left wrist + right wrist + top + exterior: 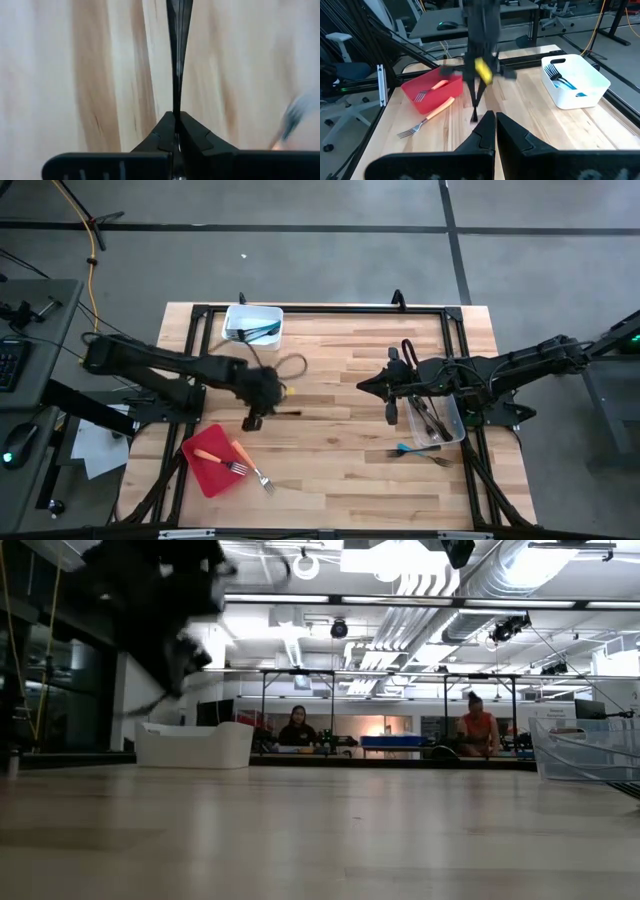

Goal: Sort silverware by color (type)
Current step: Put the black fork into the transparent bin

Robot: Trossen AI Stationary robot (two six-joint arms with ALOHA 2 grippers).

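Dark utensil (pixel 178 60) pinched between left jaws (fully closed).

No text, label, brand, number or sign can be read anywhere in these views; nothing legible is offered on any surface.

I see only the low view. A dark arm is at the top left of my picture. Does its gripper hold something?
Observer: Yes. The left gripper is shut on a slim dark utensil.
Operator: I see a white tub far back. What is inside it?
Observer: The white tub holds teal forks.
Operator: Is any silverware loose on the table?
Observer: Yes, a teal fork lies on the wood beside the clear tub.
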